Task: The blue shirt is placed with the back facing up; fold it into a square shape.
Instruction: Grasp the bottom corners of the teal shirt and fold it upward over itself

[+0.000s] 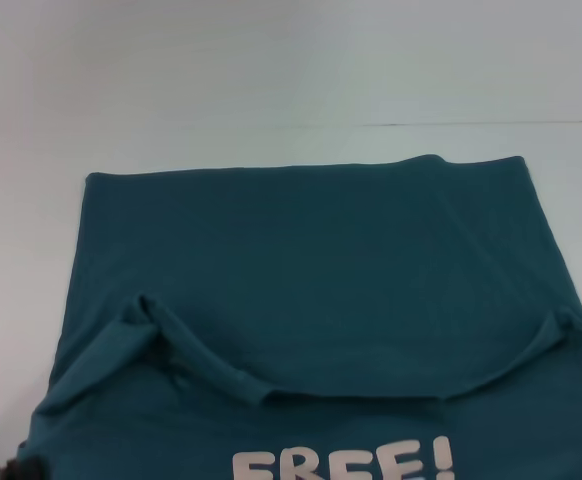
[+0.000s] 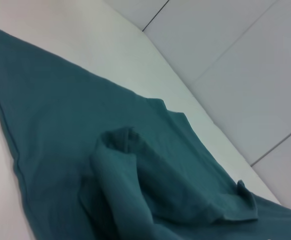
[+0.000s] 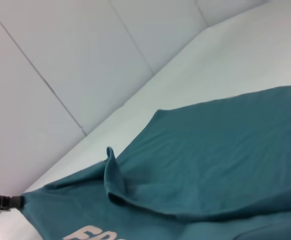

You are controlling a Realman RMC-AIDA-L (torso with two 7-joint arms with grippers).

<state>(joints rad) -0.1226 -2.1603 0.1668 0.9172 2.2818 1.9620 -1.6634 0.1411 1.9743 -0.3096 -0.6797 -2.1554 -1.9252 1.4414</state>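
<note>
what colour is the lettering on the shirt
White, on the teal-blue shirt; the lettering shows best in the head view.

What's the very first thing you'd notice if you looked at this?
A big blue shirt spread over the white table, filling most of the head view. Its near part is held up by the grippers, with both corners bunched up. At its near edge, white letters spelling "FREE!" peek out, so the shirt is not plain.

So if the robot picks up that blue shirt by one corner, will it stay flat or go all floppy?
Probably floppy: the blue shirt already lies in soft rumpled folds on the white table. It would likely drape and sag. Pushed, it would probably bunch up rather than slide whole.
</note>
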